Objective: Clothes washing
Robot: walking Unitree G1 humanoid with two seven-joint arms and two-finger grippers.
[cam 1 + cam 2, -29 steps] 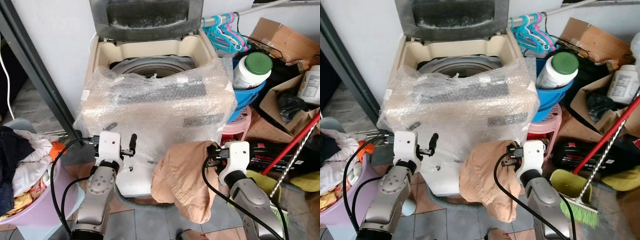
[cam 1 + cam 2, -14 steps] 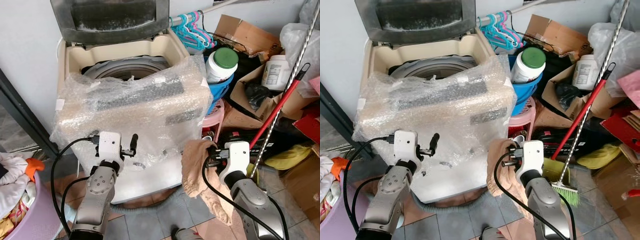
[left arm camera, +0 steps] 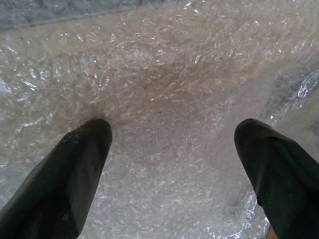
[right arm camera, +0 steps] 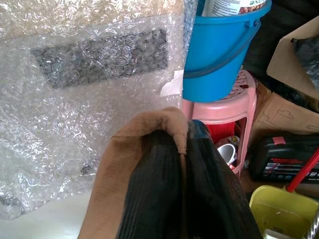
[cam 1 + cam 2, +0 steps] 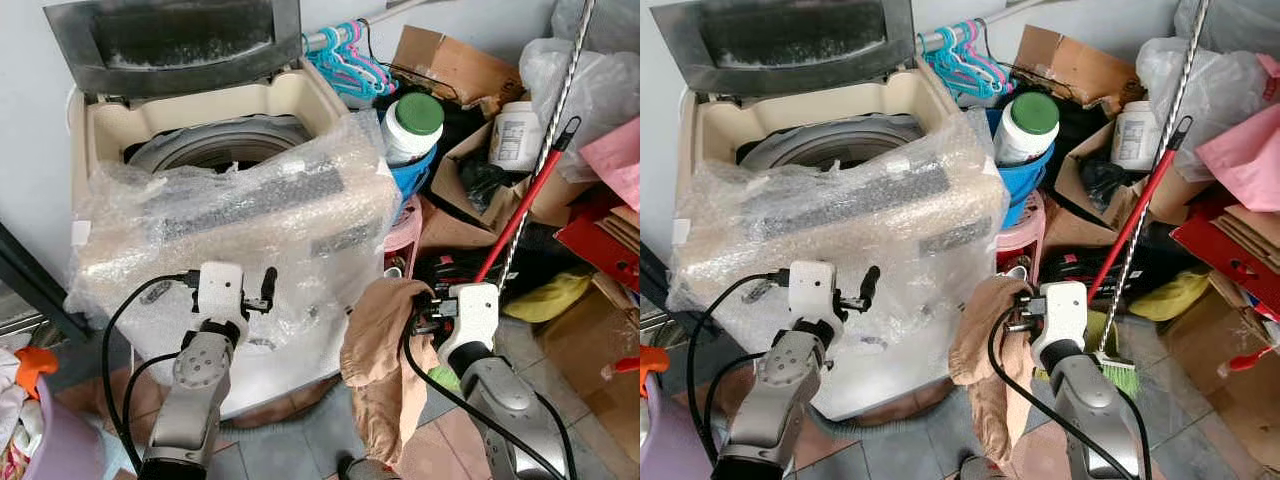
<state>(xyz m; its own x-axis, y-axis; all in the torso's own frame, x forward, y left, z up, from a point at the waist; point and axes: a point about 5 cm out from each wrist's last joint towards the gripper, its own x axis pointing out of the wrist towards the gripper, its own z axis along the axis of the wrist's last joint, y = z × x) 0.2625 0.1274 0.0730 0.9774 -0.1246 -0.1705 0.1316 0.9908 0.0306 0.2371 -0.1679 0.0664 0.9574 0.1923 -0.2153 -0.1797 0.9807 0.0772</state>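
Right wrist view: the tan garment [image 4: 129,164] is pinched between the closed fingers of the right gripper [image 4: 182,149] and hangs low, off the front right corner of the washing machine [image 5: 250,110]. The step in hand is judged to be loading. The next move calls for lifting the garment over the bubble wrap [image 5: 240,230] on the front edge and into the drum [image 5: 215,150], under the raised lid [image 5: 170,45]. The left gripper [image 3: 172,144] is spread wide, empty, just before the wrap.
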